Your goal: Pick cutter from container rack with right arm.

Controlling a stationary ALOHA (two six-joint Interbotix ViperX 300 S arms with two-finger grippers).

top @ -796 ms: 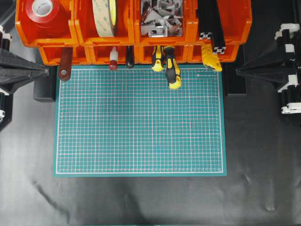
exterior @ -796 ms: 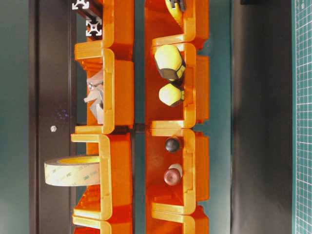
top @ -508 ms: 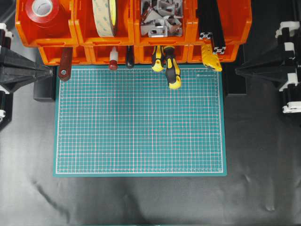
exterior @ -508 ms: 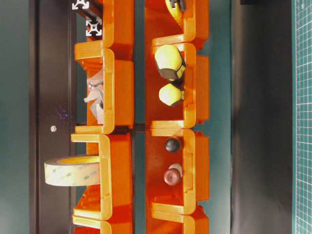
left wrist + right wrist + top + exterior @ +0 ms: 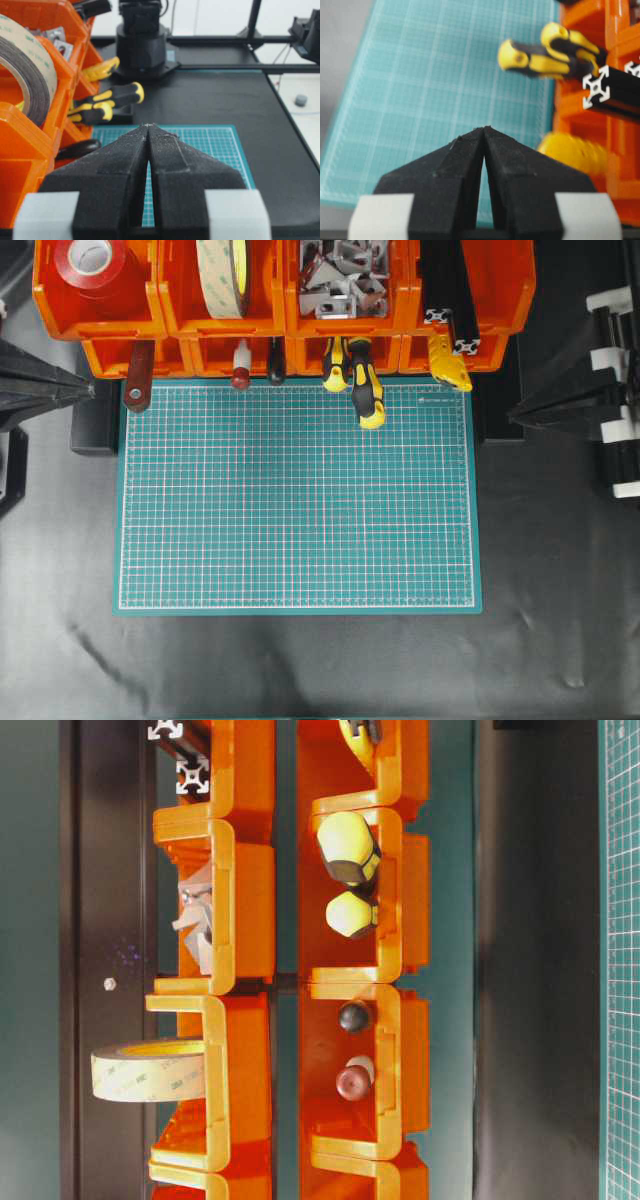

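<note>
The slim yellow snap-off cutter (image 5: 449,361) lies in the lower-tier bin at the right end of the bright orange plastic container rack (image 5: 285,315), its tip sticking out past the bin's front onto the top right corner of the green gridded cutting mat (image 5: 297,498). Just above it, black aluminium extrusion bars (image 5: 452,302) rest in the upper bin. One bin to the left, two yellow-and-black-handled screwdrivers (image 5: 355,377) poke out over the mat.

The right arm's black gripper (image 5: 484,131) has its fingers pressed together — nothing between them — and hangs over the counter just right of the mat's top right corner, apart from the cutter, which shows as a blurred yellow shape (image 5: 572,151) just to its right in the wrist view. In the overhead view the right arm (image 5: 585,400) stands at the right edge of the black counter (image 5: 300,665), well apart from the rack.

The left arm's gripper (image 5: 148,127) is likewise closed and empty, pointing across the mat beside the rack's roll of beige tape (image 5: 27,70).
</note>
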